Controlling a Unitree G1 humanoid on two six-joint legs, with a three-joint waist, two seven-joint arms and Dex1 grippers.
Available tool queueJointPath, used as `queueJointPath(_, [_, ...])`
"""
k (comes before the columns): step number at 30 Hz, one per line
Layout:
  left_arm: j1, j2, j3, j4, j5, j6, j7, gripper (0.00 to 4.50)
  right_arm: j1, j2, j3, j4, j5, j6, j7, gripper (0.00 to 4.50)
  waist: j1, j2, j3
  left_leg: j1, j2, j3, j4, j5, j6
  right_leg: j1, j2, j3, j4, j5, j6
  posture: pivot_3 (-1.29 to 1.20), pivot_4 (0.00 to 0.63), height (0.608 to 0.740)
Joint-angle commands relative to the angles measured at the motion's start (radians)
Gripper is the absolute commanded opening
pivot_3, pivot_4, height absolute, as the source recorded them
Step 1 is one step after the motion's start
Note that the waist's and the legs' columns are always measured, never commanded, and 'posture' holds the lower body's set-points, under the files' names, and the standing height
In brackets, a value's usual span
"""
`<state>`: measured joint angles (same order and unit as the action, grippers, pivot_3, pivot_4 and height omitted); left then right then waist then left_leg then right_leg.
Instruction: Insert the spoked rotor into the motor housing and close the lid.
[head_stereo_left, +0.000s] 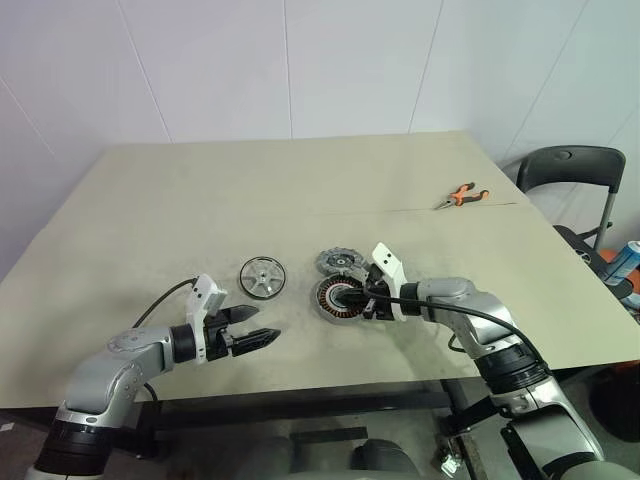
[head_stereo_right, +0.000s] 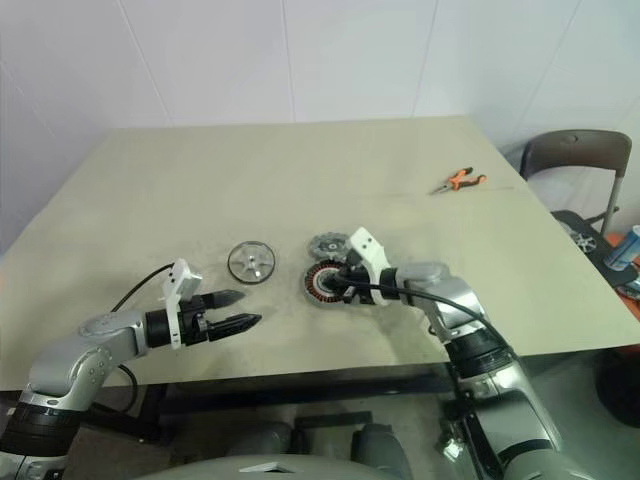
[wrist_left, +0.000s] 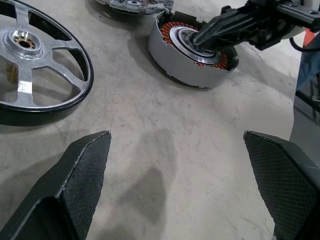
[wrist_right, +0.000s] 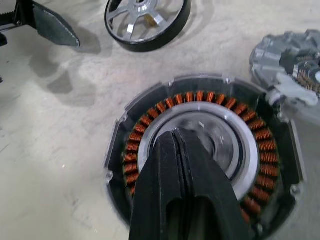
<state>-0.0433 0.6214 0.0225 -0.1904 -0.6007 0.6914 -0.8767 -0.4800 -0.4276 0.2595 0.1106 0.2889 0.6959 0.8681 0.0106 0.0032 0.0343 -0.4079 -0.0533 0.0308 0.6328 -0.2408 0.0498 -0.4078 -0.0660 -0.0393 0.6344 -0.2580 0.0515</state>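
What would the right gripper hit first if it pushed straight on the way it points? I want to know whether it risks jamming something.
The right gripper, shut, aims into the pale centre hub of the motor housing. It would likely meet that hub first; whether it already touches is unclear.

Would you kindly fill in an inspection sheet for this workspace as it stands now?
Surface: beige table, a seam line across its far right part.
Job's things: motor housing with copper windings exposed; lid just behind it; spoked rotor flat to the housing's left, not inserted.
Clutter: orange-handled pliers far right on the table.
Grippers: left gripper open, hovering empty near the table's front edge; right gripper shut, tips on the housing's pale centre hub.
Cables: black cable along each forearm.
Surroundings: white wall; dark chair at right.
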Motion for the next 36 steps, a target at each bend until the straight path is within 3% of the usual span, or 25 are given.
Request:
queueJointPath(1, [-0.002, 0.008, 0.03, -0.033, -0.011, 0.001, 0.004, 4.5, -0.002, -0.004, 0.007, 0.04, -0.049, -0.023, -0.033, 0.02, 0.002, 0.0, -0.001, 0.0, 0.0, 0.0, 0.0, 0.0, 0.0, 0.0, 0.0, 0.0, 0.0, 0.0, 0.0, 0.0, 0.0, 0.74])
queueJointPath(13, [-0.012, 0.003, 0.023, -0.038, -0.01, 0.01, 0.012, 4.5, 0.024, 0.004, -0.004, 0.025, -0.043, -0.017, -0.048, 0.02, 0.001, -0.001, -0.003, 0.002, 0.0, 0.0, 0.001, 0.0, 0.0, 0.0, 0.0, 0.0, 0.0, 0.001, 0.0, 0.0, 0.0, 0.74])
queueJointPath(18, [-0.021, -0.001, 0.02, -0.031, -0.009, 0.012, 0.012, 4.5, -0.015, 0.035, -0.093, 0.113, -0.048, -0.034, -0.159, 0.02, 0.0, -0.001, -0.003, 0.002, 0.0, 0.0, 0.001, 0.0, 0.0, 0.001, 0.0, 0.0, 0.0, 0.001, 0.0, 0.0, 0.0, 0.74])
queueJointPath(27, [-0.027, -0.008, 0.014, -0.026, -0.004, 0.015, 0.013, 4.5, 0.071, -0.03, -0.045, 0.028, -0.048, -0.01, -0.076, 0.02, 0.001, -0.001, -0.005, 0.002, 0.0, 0.0, 0.0, 0.0, 0.0, 0.001, 0.0, 0.0, 0.0, 0.003, -0.001, 0.0, 0.0, 0.74])
queueJointPath(36, [-0.05, -0.01, 0.012, -0.006, 0.001, 0.013, 0.008, 4.5, 0.034, 0.048, -0.154, -0.008, 0.035, 0.026, -0.11, 0.02, -0.002, -0.001, -0.005, 0.001, 0.0, 0.0, 0.0, 0.0, 0.0, 0.001, 0.0, 0.0, 0.0, 0.003, -0.001, 0.0, 0.0, 0.74])
